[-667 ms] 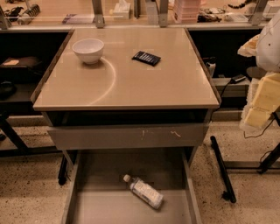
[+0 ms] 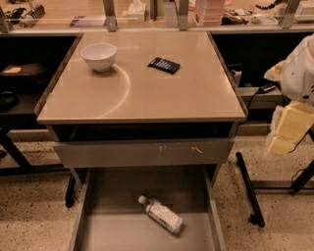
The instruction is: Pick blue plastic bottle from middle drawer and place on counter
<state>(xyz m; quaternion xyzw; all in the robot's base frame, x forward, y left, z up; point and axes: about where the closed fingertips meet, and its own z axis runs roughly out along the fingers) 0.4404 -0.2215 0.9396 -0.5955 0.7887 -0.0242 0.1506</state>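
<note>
The blue plastic bottle (image 2: 162,215) lies on its side on the floor of the open middle drawer (image 2: 98,230), white cap pointing back left. The drawer is pulled out at the bottom of the view, below a shut grey drawer with a scratched front (image 2: 142,152). The beige counter (image 2: 147,93) is above them. My gripper (image 2: 283,139) hangs at the right edge of the view, beside the counter's right side, well above and to the right of the bottle. It holds nothing that I can see.
A white bowl (image 2: 99,56) stands at the counter's back left and a dark calculator (image 2: 164,64) lies near the back middle. A cluttered pale bench (image 2: 147,14) runs behind. Black stand legs (image 2: 250,196) are on the floor to the right of the drawer.
</note>
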